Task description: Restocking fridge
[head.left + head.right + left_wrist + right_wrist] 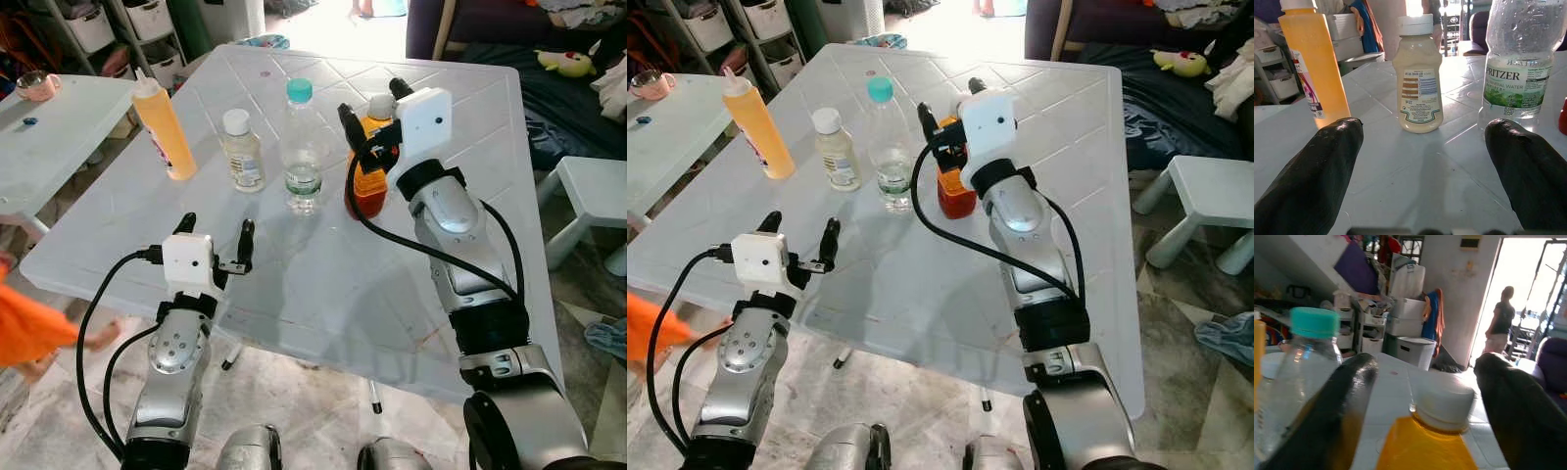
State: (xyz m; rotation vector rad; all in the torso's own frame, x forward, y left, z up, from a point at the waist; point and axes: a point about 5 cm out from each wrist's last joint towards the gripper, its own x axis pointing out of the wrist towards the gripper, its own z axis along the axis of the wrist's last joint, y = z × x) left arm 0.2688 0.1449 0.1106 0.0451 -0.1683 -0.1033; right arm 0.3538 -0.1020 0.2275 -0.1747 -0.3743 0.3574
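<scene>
Four bottles stand in a row on the white table [323,284]: a tall orange squeeze bottle [164,127], a small cream bottle with a white cap [241,151], a clear water bottle with a teal cap [304,147], and a second orange bottle with a white cap [369,186]. My right gripper [373,104] is open, its fingers [1337,416] straddling the second orange bottle's cap [1442,406] with gaps on both sides. Low over the table's near part, my left gripper [217,231] is open and holds nothing. It faces the cream bottle [1418,78], a short way off.
A second white table [49,137] with a pink cup [39,85] stands at the left. A white stool [593,196] and a dark sofa [549,98] are on the right. Someone in orange [29,333] is at the lower left. A person [1501,318] stands in a far doorway.
</scene>
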